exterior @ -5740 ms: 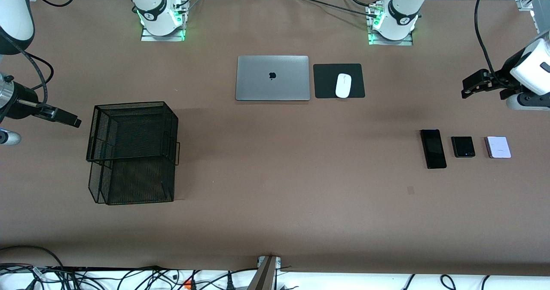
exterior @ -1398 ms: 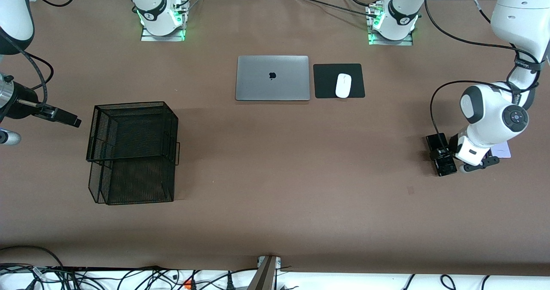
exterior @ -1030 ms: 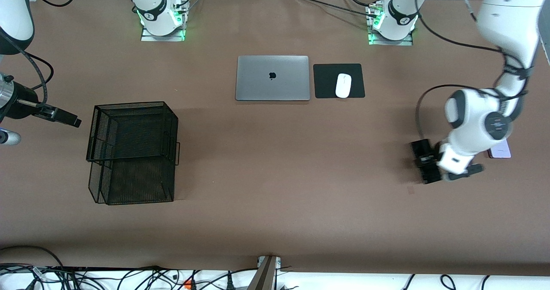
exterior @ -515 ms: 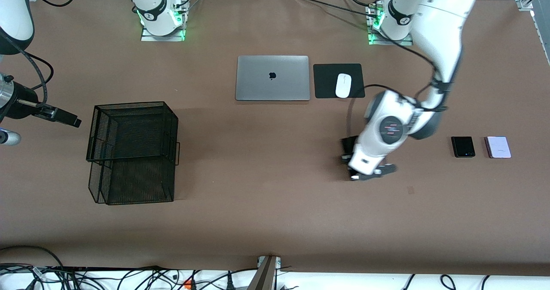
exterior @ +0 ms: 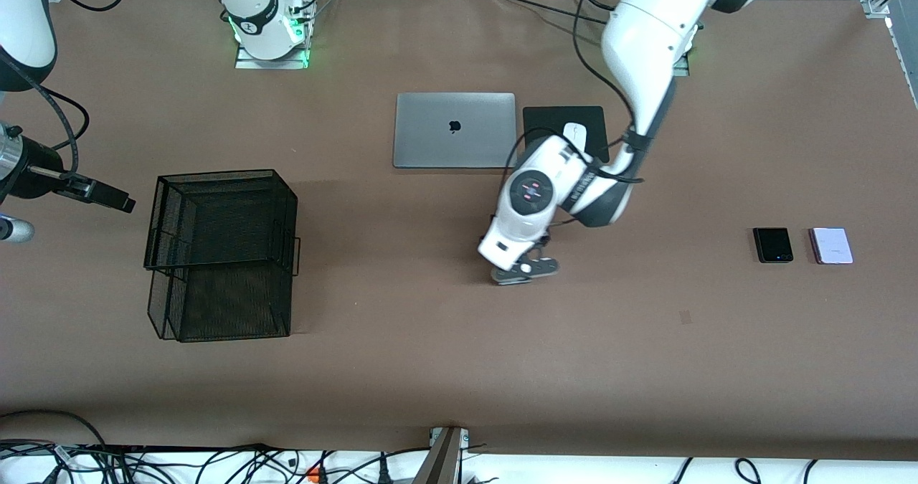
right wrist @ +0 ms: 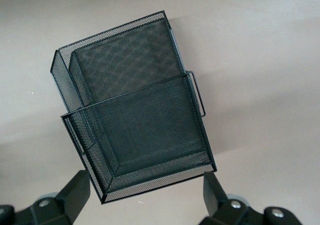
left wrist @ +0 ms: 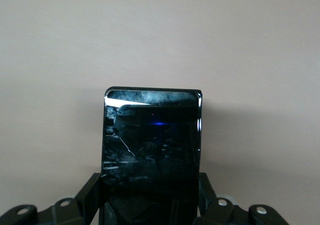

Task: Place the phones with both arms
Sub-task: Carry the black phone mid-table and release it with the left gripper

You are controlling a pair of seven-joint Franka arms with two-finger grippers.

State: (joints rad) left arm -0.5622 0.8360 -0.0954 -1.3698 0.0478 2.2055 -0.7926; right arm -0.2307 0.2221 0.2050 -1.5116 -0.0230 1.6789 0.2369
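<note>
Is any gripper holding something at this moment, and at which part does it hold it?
The left gripper holds the long black phone by its two long edges, near one end. The right gripper, over the mesh tray, is open and holds nothing.

The long slim black phone (left wrist: 151, 155) is clamped between the left gripper (left wrist: 150, 205) fingers, glossy face smudged, above bare table near the middle; the small squarish black phone (exterior: 772, 245) lies flat at the left arm's end — the lilac-white phone (exterior: 831, 246) just beside it, at its 3 o'clock.
</note>
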